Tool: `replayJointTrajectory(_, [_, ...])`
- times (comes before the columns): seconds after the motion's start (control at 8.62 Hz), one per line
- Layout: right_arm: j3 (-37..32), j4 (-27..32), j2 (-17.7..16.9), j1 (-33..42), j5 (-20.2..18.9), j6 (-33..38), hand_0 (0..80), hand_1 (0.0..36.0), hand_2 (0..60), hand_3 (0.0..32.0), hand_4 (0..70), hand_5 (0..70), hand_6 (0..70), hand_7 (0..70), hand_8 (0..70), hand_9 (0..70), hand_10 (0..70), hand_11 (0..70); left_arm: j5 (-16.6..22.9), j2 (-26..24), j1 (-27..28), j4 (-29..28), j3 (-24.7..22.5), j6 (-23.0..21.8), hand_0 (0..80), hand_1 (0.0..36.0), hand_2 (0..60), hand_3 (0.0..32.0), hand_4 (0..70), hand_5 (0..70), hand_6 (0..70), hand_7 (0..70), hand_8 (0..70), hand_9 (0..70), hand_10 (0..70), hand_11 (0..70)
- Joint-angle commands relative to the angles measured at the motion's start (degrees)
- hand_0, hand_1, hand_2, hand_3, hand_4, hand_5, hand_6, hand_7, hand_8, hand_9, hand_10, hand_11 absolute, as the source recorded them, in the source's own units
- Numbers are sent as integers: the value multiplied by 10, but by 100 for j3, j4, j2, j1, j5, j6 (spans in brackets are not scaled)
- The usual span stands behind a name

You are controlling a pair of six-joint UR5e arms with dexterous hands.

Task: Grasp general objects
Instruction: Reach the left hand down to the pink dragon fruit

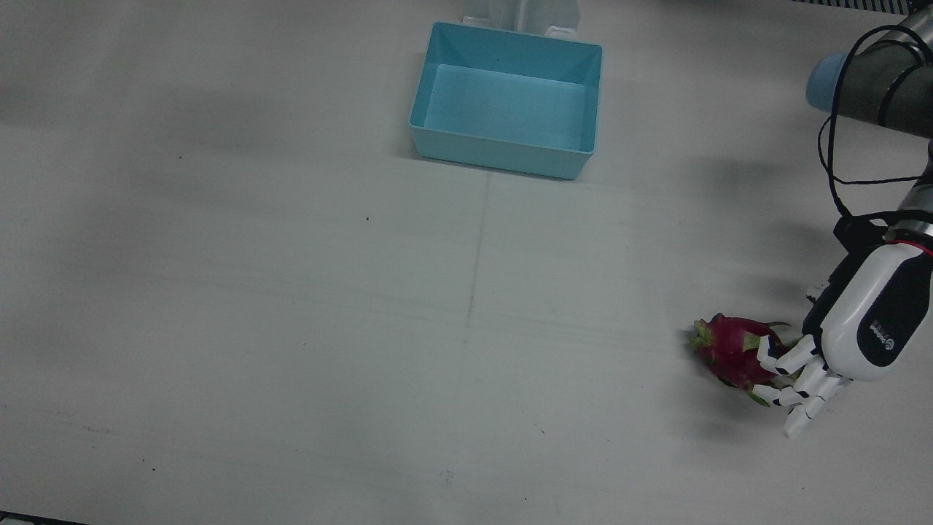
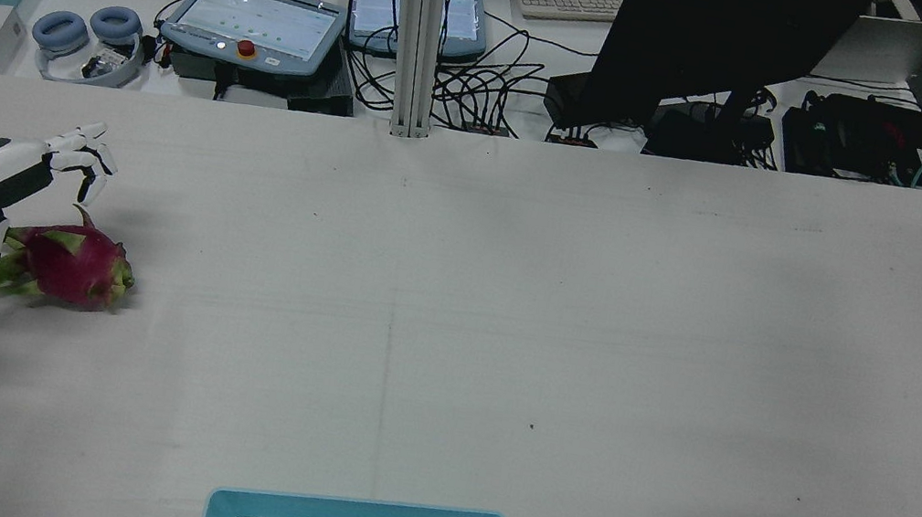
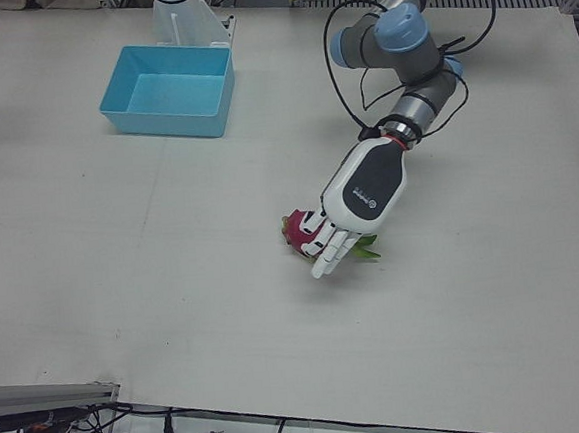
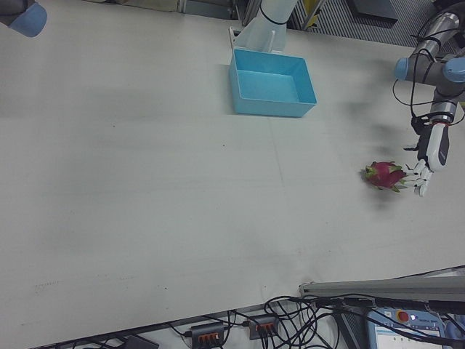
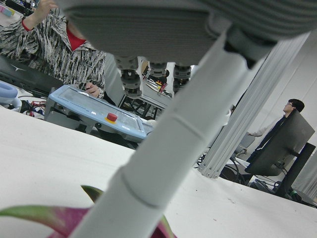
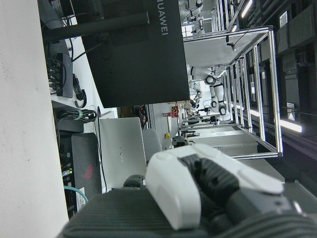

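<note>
The dragon fruit (image 2: 73, 265) lies on its side on the white table (image 1: 291, 292), away from the edges on the robot's left half and well apart from the blue bin (image 1: 506, 98), which holds nothing visible. The left hand (image 1: 838, 350) is poised over the fruit's leafy end, its fingers (image 2: 84, 154) spread and arched above and around the body. In the rear view the thumb stands down beside the green leaves while the other fingers hang clear of the skin — nothing is clamped yet. Whether any pad is touching the fruit cannot be settled from these views.

The right hand (image 6: 198, 198) appears only in its own camera, well off the work area; whether its fingers are apart or together cannot be told.

Judgement on handling: the fruit looks moderately heavy and firm, with a waxy skin that could slip, and its rounded shape will likely roll if nudged from one side. The green scales are soft and would bend or tear. The hold belongs around the thick red middle — thumb opposing the fingers — not on the leaves.
</note>
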Motion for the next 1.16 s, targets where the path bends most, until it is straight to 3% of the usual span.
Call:
replayJointTrajectory(0.0, [0, 0, 0, 0, 0, 0, 0, 0, 0, 0, 0, 0, 0, 0, 0, 0, 0, 0, -490, -239, 444, 444, 136, 458, 800, 360, 600, 0, 0, 700, 0, 472, 0, 80, 0, 0])
replayJointTrajectory(0.23, [0, 0, 0, 9, 0, 0, 0, 0, 0, 0, 0, 0, 0, 0, 0, 0, 0, 0, -508, -240, 444, 444, 338, 467, 800, 360, 600, 0, 0, 700, 0, 443, 0, 74, 0, 0])
replayJointTrajectory(1.04, [0, 0, 0, 0, 0, 0, 0, 0, 0, 0, 0, 0, 0, 0, 0, 0, 0, 0, -780, -406, 479, 444, 725, 634, 800, 360, 600, 0, 0, 700, 0, 468, 0, 79, 0, 0])
